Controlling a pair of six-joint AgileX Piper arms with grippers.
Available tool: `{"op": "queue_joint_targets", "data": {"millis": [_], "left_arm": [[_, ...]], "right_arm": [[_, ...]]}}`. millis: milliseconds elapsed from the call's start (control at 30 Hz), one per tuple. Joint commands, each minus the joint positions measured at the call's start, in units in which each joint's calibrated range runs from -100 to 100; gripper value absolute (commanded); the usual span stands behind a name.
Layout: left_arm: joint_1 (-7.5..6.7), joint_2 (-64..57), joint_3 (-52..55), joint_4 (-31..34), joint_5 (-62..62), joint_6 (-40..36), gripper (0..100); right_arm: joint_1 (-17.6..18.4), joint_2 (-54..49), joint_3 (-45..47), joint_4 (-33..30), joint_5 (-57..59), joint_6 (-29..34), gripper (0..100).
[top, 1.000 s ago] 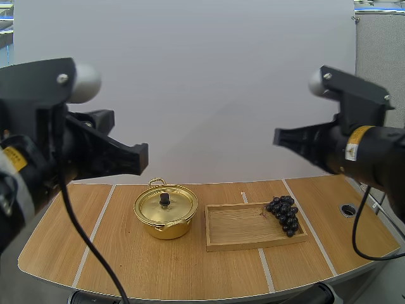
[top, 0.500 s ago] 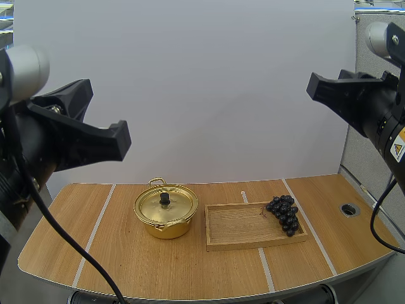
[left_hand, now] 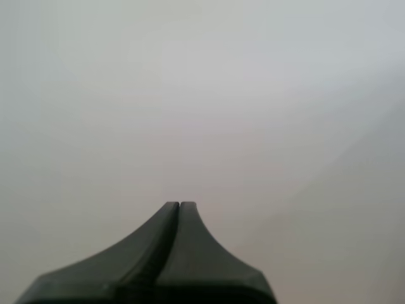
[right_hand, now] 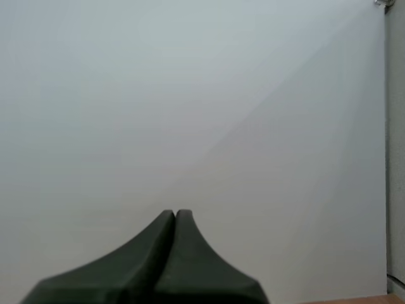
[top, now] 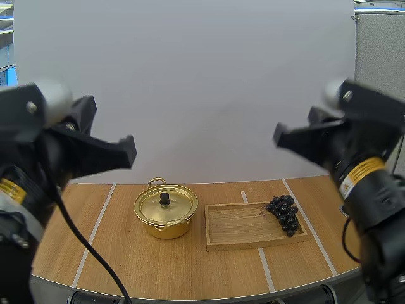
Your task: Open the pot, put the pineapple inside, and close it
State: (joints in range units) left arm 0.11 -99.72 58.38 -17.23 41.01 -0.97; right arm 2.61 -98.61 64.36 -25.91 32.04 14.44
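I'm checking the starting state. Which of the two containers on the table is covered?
The gold pot: its lid with a black knob sits on it. The wooden tray beside it is open-topped, grapes at its right end.

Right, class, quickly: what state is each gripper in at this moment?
Left gripper: shut, holding nothing.
Right gripper: shut, holding nothing.

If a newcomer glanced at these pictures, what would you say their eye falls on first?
Probably the shiny gold pot, lid on, left of centre on the wooden table. To its right lies a wooden tray with a dark bunch of grapes at its right end. Above, the left gripper and right gripper hang high at either side, both shut.
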Motion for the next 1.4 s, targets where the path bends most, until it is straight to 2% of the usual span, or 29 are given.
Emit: {"op": "queue_joint_targets", "data": {"millis": [0, 167, 233, 333, 400, 467, 600, 667, 733, 867, 933, 1133, 1233, 1367], "left_arm": [[0.08, -0.28, 10.4, -1.03, -9.11, 0.9, 0], [0.08, -0.28, 16.32, -1.03, -10.37, 0.9, 0], [0.08, -0.28, 19.89, -1.03, -14.57, 0.9, 0], [0.08, -0.28, 23.86, -1.03, -20.88, 0.9, 0], [0.08, -0.28, 30.29, -1.03, -31.0, 0.9, 0], [0.08, -0.28, 34.04, -1.03, -35.78, 0.9, 0], [0.08, -0.28, 40.41, -0.92, -39.43, 1.26, 0], [0.08, -0.28, 41.62, -0.92, -40.17, 2.49, 0], [0.08, -0.28, 41.62, -0.75, -36.28, 4.14, 0], [0.08, -0.28, 41.62, 0.77, -38.8, 11.51, 0], [0.08, -0.28, 41.62, 0.77, -38.63, 12.38, 0], [0.56, -0.28, 41.62, 0.77, -27.47, 3.51, 0], [1.24, -0.28, 41.62, 0.77, -24.67, 0.89, 0], [1.26, -0.28, 41.62, 0.91, -18.2, -0.76, 0]], "right_arm": [[-1.52, -0.46, 11.73, -1.35, -23.79, -3.27, 0], [-2.5, -1.39, 17.98, -0.31, -32.04, -3.27, 0], [-2.5, -1.39, 21.14, -0.31, -33.18, -3.27, 0], [-2.5, -1.39, 25.77, -0.31, -33.32, -3.27, 0], [-2.5, -1.39, 30.37, -0.31, -33.32, -3.27, 0], [-2.5, -1.39, 32.84, -0.31, -33.32, -3.27, 0], [-2.5, -1.39, 35.64, -0.31, -33.32, -3.27, 0], [-2.5, -1.39, 35.64, 0.92, -28.93, -2.98, 0], [-2.5, -1.39, 35.64, 0.92, -28.44, -2.98, 0], [-2.5, -1.39, 35.64, 0.92, -28.07, -2.98, 0], [-2.5, -1.39, 35.64, 0.92, -27.02, -2.98, 0], [-2.5, -1.39, 35.64, 1.25, -15.11, -2.98, 0], [-2.5, -1.39, 35.64, 1.25, -10.58, -2.98, 0], [-2.5, -1.39, 35.64, 2.57, -7.61, -3.11, 0]]}}
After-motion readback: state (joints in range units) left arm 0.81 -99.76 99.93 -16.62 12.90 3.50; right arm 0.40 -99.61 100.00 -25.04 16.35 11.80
